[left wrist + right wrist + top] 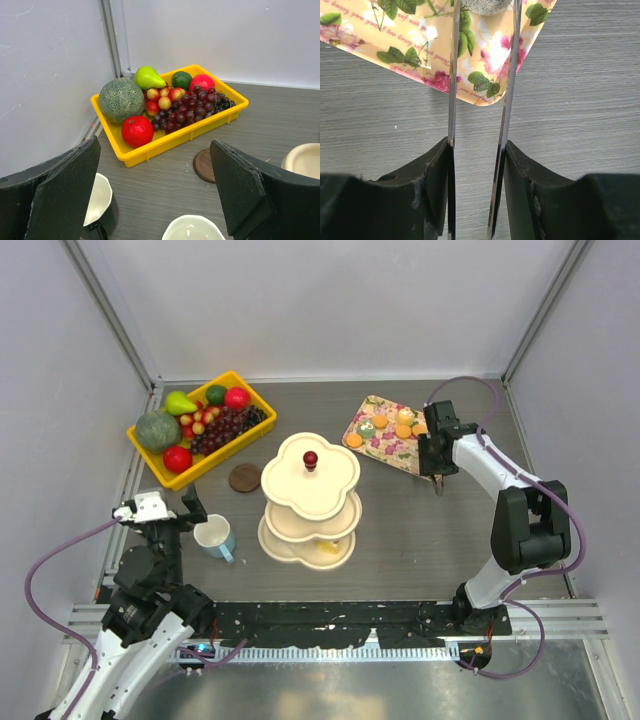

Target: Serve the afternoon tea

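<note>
Right gripper [477, 145] pinches metal tongs [452, 75], whose blades run across the floral tray's [395, 45] corner. Pastries [390, 425] lie just beyond, with the three-tier stand [290, 485] well to its left. Left gripper [155, 150] hangs spread above the pale blue mug [215, 537].

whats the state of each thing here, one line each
left gripper, open, empty
right gripper, shut on tongs
stand, upright, one yellow piece on bottom tier
blue mug, upright, looks empty
dark coaster, flat
tray, flat, holding pastries
bin, full of fruit
</note>
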### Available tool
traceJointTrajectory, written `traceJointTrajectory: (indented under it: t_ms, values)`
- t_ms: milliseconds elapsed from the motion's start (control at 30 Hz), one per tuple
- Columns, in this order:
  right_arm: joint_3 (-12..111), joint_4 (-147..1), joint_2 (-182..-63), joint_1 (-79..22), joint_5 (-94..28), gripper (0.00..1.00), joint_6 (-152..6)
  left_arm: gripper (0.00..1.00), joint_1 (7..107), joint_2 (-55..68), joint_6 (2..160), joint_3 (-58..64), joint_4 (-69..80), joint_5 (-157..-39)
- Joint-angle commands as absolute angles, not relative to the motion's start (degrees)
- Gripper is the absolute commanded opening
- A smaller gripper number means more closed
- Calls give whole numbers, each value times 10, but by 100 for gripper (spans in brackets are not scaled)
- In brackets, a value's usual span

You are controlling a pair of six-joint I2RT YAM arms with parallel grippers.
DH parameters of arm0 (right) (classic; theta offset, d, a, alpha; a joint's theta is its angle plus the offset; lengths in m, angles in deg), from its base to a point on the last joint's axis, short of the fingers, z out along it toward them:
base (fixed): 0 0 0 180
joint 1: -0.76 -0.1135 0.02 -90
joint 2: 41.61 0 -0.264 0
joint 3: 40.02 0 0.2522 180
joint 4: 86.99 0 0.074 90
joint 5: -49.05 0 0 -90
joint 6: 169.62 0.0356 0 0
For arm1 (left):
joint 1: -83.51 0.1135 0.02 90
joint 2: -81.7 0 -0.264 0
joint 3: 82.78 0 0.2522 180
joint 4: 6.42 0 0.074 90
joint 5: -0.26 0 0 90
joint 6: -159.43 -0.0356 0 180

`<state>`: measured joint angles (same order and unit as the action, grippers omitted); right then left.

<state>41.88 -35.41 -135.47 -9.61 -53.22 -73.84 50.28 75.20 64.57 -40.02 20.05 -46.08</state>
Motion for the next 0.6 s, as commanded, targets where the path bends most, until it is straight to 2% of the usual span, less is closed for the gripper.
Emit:
traceJointTrajectory:
  t_ms: [0,333,567]
  values:
    - [413,-367,-1314,-94,-523,42,-737,99,506,747,651,-390,188,-463]
    - [364,-342,-1160,-117,-489,39,-742,99,506,746,648,-390,186,-461]
    - [359,-287,-1056,-210,-503,39,-743,99,506,745,644,-390,185,-454]
